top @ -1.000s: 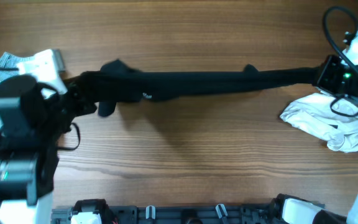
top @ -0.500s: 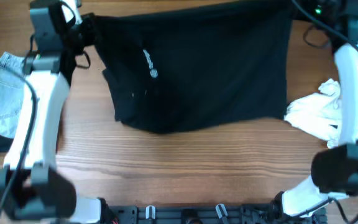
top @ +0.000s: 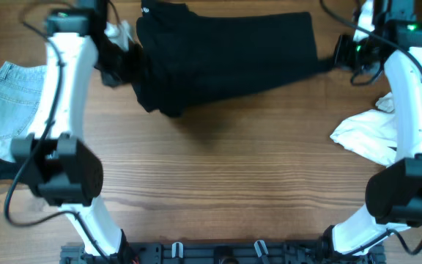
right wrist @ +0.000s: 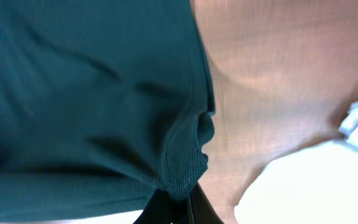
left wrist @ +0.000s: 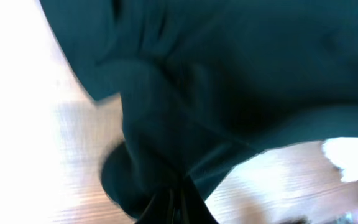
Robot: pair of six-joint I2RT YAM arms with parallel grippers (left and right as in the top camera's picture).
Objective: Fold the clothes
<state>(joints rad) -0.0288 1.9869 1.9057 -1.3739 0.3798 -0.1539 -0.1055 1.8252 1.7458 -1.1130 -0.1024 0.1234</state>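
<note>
here both end effectors (left wrist: 176, 204) (right wrist: 174, 208) pinch dark shirt (top: 226, 51)

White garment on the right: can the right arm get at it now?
Probably not yet. The right end effector is shut on the black garment at its corner, so it would have to let go first. Otherwise the white garment lies uncovered close beside that arm.

The garment (top: 226, 51) is black, reading dark teal in the wrist views, the jeans (top: 9, 99) faded light-blue denim, the cloth (top: 368, 139) white, and the table (top: 226, 176) brown wood grain.
</note>
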